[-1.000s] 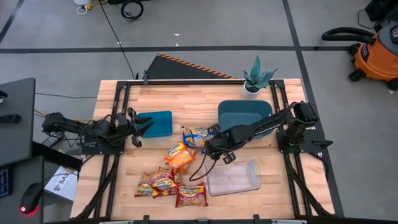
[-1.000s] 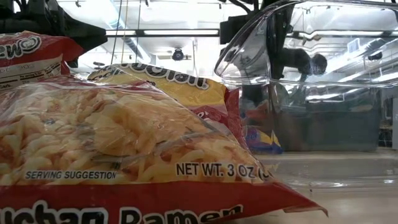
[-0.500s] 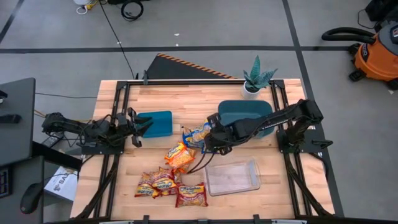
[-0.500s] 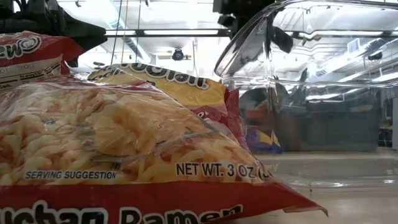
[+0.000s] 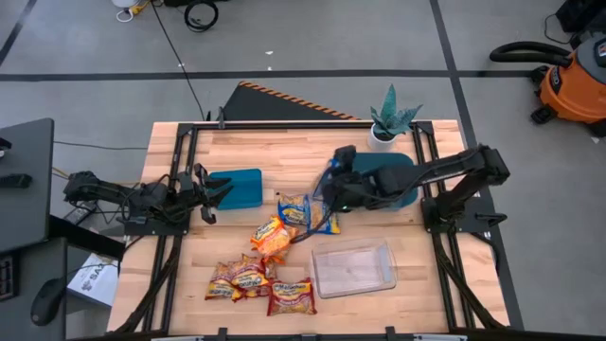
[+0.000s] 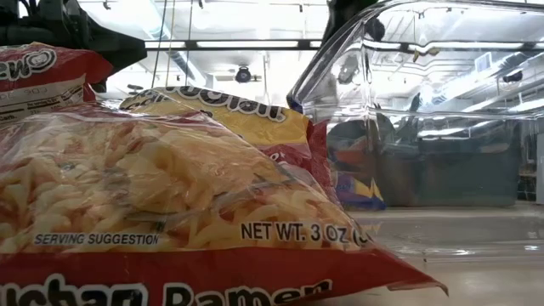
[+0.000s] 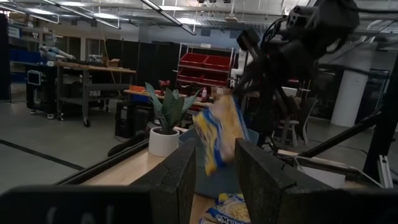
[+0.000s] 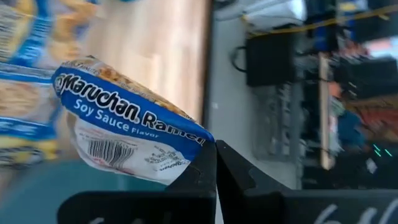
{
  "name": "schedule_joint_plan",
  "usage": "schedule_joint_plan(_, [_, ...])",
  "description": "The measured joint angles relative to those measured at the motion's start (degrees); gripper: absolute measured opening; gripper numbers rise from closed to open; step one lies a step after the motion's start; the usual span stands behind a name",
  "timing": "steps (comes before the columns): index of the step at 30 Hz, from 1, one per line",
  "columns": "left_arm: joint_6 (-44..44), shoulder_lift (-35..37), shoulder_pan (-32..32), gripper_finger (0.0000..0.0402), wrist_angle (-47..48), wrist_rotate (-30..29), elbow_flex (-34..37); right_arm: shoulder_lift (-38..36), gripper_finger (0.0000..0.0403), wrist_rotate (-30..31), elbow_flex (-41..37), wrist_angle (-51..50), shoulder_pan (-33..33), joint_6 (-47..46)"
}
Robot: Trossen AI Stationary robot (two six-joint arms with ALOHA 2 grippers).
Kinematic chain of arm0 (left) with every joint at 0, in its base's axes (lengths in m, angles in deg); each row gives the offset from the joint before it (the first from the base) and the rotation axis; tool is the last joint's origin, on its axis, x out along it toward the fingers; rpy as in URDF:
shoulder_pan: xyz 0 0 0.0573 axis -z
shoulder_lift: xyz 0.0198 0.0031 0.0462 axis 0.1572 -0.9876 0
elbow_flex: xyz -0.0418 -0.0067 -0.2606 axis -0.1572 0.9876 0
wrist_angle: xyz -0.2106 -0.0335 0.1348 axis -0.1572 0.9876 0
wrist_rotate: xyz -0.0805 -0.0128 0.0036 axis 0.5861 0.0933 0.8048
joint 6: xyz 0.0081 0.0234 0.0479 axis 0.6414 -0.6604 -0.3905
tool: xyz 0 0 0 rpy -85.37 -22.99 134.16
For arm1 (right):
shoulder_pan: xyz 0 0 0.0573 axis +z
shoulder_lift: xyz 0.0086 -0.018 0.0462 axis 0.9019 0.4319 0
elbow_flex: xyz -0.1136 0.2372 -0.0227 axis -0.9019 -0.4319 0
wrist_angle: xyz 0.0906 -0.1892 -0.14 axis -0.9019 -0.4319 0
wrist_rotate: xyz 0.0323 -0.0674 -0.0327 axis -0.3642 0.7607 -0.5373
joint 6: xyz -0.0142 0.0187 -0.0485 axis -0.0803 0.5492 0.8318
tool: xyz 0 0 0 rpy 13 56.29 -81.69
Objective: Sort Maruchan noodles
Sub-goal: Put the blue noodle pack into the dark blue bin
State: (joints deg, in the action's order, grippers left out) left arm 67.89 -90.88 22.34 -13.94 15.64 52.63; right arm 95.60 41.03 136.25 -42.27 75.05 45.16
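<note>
Right gripper (image 8: 214, 163) pinches the light, crinkly blue-and-yellow plastic ramen packet (image 8: 124, 134) by its edge seam; left gripper (image 7: 214, 180) waits part-open, empty

high: straight down | low: table level | wrists: forward | shared: table (image 5: 237, 251)

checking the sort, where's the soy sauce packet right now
The soy sauce packet hangs pinched in the right gripper, lifted just left of the round teal bin.
</note>
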Motion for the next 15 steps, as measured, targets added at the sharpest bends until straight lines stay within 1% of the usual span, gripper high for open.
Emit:
schedule_joint_plan(2, [0.0,0.0,0.0,0.0117,0.0,0.0,0.0,-2.0,0.0003,1.7,0.0,-1.0,0.0,-1.2])
schedule_joint_plan(5, [0.0,0.0,0.0,0.0117,0.0,0.0,0.0,-5.0,0.0003,2.0,0.1,-4.5,0.0,-4.3])
schedule_joint_plan(9, [0.5,0.0,0.0,0.0117,0.1,0.0,0.0,-8.1,0.0003,1.9,0.1,-13.6,-0.4,-13.1])
schedule_joint_plan(12, [0.8,0.0,0.0,0.0117,0.5,0.0,0.0,-10.4,0.0004,0.7,-1.1,-17.9,-0.4,-18.9])
schedule_joint_plan(15, [0.8,0.0,0.0,0.0117,0.6,-0.2,0.0,-12.1,0.0004,-2.5,-4.0,-18.2,-0.6,-21.4])
